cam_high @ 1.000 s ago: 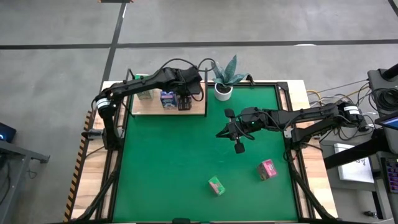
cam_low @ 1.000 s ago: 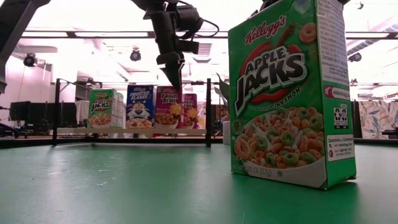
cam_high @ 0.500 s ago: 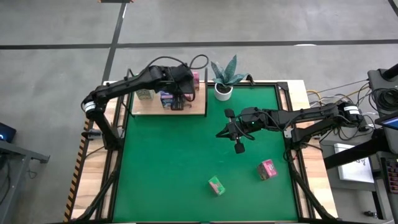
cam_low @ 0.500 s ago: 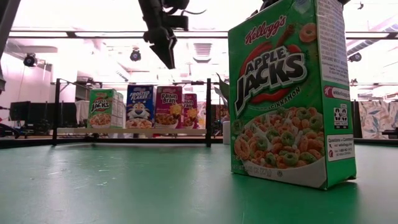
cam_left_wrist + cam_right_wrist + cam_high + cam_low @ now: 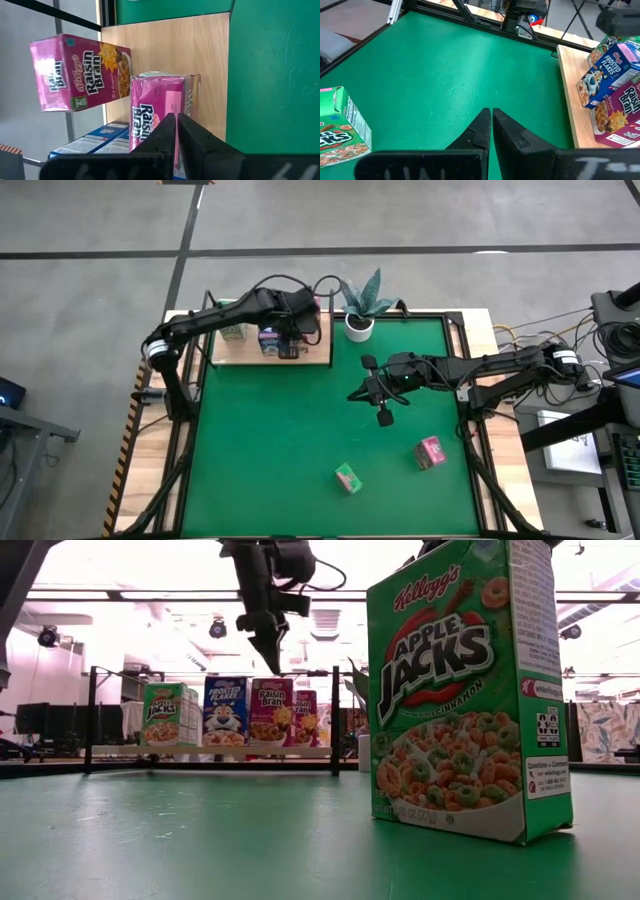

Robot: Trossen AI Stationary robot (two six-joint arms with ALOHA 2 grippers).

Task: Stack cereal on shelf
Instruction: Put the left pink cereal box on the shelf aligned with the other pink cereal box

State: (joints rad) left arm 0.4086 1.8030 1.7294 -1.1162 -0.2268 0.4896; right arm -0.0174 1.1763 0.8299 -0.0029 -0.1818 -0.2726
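Note:
The shelf (image 5: pixel 315 352) is a light-wood board at the table's far left. Several cereal cartons stand on it: green (image 5: pixel 165 715), blue (image 5: pixel 225 710) and two pink (image 5: pixel 270 710). My left gripper (image 5: pixel 271 658) hangs shut just above the nearer pink carton (image 5: pixel 155 117), touching nothing. A second pink carton (image 5: pixel 80 72) stands behind it. A green carton (image 5: pixel 347 477) and a pink one (image 5: pixel 430 451) stand on the green table near its front edge. My right gripper (image 5: pixel 358 392) waits shut over the table's middle.
A potted plant (image 5: pixel 360 318) stands just right of the shelf at the far edge. Thin black posts (image 5: pixel 335 720) rise at the shelf's edges. The green felt (image 5: pixel 270 440) between the shelf and the two loose cartons is open.
My left gripper has shut its fingers and risen a little above the pink carton on the shelf. The carton stays upright where it was.

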